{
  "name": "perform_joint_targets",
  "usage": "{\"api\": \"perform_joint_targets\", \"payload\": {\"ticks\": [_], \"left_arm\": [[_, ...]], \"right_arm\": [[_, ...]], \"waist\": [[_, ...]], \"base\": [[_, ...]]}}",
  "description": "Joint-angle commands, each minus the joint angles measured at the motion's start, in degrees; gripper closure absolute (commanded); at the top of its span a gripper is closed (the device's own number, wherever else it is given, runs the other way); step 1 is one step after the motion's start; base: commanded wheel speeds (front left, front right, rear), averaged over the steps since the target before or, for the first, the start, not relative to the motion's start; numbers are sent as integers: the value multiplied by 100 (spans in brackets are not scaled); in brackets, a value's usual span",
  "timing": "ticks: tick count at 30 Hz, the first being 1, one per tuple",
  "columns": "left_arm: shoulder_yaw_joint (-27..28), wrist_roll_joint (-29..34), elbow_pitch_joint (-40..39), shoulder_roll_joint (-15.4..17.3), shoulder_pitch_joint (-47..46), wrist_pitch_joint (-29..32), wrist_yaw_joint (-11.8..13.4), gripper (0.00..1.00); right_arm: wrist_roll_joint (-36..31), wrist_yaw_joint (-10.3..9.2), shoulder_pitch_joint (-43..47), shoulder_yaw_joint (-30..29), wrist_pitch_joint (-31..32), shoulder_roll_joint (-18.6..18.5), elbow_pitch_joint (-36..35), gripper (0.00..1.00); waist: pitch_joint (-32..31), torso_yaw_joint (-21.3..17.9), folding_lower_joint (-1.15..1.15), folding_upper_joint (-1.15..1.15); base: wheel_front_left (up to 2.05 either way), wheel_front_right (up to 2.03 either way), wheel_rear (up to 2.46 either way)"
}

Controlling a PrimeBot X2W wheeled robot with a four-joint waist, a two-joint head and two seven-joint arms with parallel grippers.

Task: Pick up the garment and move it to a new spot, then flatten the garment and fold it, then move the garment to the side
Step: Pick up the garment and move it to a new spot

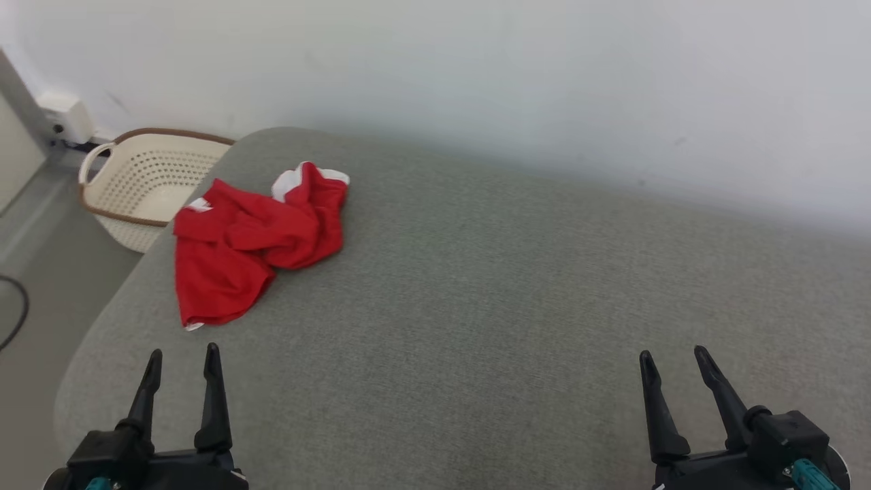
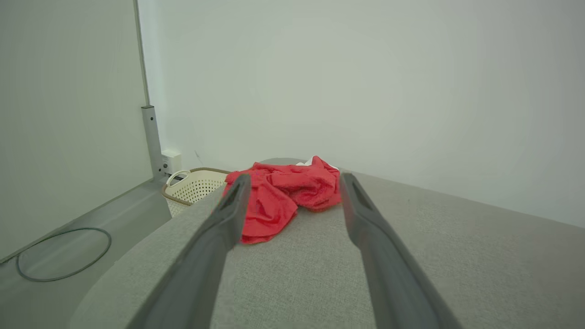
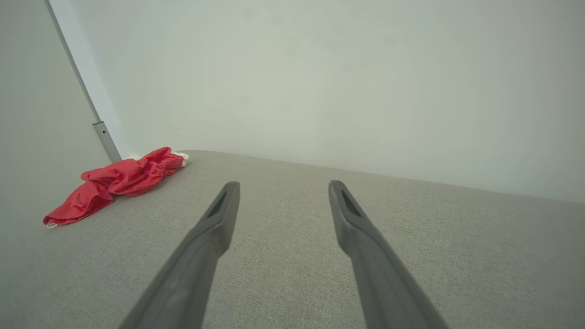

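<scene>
A crumpled red garment (image 1: 253, 241) with white trim lies on the grey cushioned surface (image 1: 510, 306), near its far left corner. The left wrist view has the garment (image 2: 283, 196) straight ahead, beyond the fingertips; in the right wrist view it (image 3: 114, 183) sits far to the left. My left gripper (image 1: 184, 355) hovers open at the lower left, short of the garment's near edge, nothing between its fingers. At the lower right my right gripper (image 1: 674, 357) is open too, far from the cloth.
A cream perforated basket (image 1: 146, 184) with a brown rim stands on the floor just past the surface's left corner. A dark cable (image 2: 64, 253) loops on the floor to the left. A pale wall runs behind the surface.
</scene>
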Motion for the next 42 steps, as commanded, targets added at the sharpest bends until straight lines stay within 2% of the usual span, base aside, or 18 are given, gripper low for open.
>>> {"api": "perform_joint_targets", "payload": {"ticks": [1, 9, 25, 31, 36, 42], "left_arm": [[70, 26, -21, -6, 106, -20, -14, 0], [184, 115, -75, -85, 234, -20, -54, 0], [243, 268, 11, -86, 109, -21, -134, 0], [403, 403, -69, 196, -400, -21, -115, 0], [640, 433, 19, 545, -1152, 99, -64, 0], [875, 219, 786, 846, -1976, 211, -154, 0]], "right_arm": [[14, -5, -2, 26, 26, -3, 27, 0], [25, -5, 3, 94, 4, 37, 98, 0], [52, -5, 32, 103, -5, 65, 163, 0], [50, -5, -73, 143, 72, 62, 92, 0], [12, -5, -182, 215, 115, 25, 21, 0], [-54, -5, -398, 334, 169, -106, -12, 0]], "waist": [[2, 615, 0, 0], [-14, 792, 0, 0], [-24, 679, 0, 0], [124, 475, 0, 0], [426, 116, 0, 0], [890, -419, 0, 0]], "base": [[0, 0, 0], [0, 0, 0], [0, 0, 0], [0, 0, 0], [0, 0, 0], [0, 0, 0]]}}
